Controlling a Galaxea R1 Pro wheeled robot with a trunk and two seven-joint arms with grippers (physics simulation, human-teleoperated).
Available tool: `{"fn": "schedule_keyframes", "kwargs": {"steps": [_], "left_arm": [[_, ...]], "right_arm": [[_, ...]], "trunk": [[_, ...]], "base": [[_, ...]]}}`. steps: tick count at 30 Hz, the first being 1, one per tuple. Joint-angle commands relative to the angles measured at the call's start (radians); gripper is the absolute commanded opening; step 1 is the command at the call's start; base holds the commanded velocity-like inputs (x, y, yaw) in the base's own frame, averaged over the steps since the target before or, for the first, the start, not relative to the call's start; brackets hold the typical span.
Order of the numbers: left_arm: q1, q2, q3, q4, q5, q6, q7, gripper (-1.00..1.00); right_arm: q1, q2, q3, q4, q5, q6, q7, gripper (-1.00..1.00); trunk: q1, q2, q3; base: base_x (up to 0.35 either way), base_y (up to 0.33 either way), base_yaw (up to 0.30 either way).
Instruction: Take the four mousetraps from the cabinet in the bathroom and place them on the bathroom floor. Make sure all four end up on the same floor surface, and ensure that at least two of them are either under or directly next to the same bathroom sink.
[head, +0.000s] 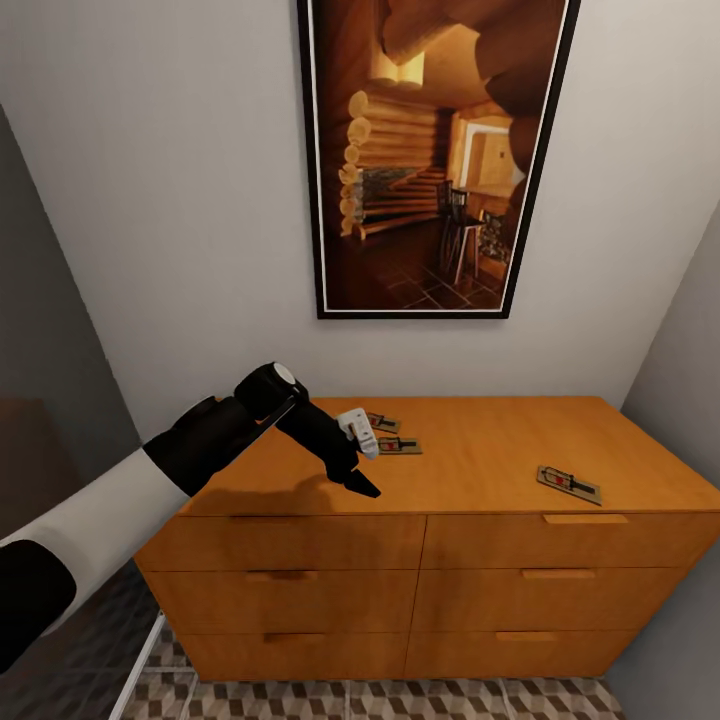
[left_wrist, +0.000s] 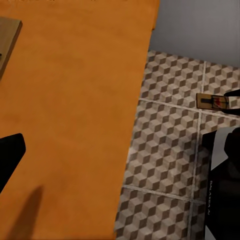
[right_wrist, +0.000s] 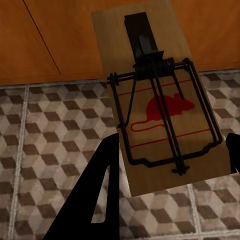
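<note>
Three mousetraps lie on the flat top of the orange-brown cabinet: two close together and one near the right end. My left gripper hangs open just above the cabinet top, in front of the pair, with nothing between its fingers. In the left wrist view another mousetrap is held over the cube-pattern bathroom floor. My right gripper is shut on that mousetrap, held above the floor tiles beside the cabinet's front. The sink is out of view.
A large framed picture hangs on the wall above the cabinet. Grey walls close in on both sides. My dark base stands on the tiles near the held trap. A white edge runs along the floor at the lower left.
</note>
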Motion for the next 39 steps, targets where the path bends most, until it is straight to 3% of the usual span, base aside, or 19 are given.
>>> {"fn": "schedule_keyframes", "kwargs": {"steps": [1,9,39], "left_arm": [[-0.001,0.0,-0.003,0.0,0.003,0.008,0.0,1.0],[-0.001,-0.01,-0.005,0.002,0.003,0.008,0.001,1.0],[-0.002,-0.013,-0.007,0.018,0.0,0.005,0.002,1.0]], "right_arm": [[0.0,0.0,0.007,0.0,-0.013,-0.003,0.007,-1.0],[0.0,0.0,0.007,0.0,-0.013,-0.003,0.008,-1.0],[0.0,0.002,0.007,0.0,-0.013,-0.003,0.008,-1.0]], "trunk": [[0.0,-0.001,-0.001],[0.0,-0.001,-0.001],[0.0,-0.001,-0.001]], "base": [[0.0,0.0,0.0],[0.094,0.0,0.0],[0.116,0.0,0.0]]}}
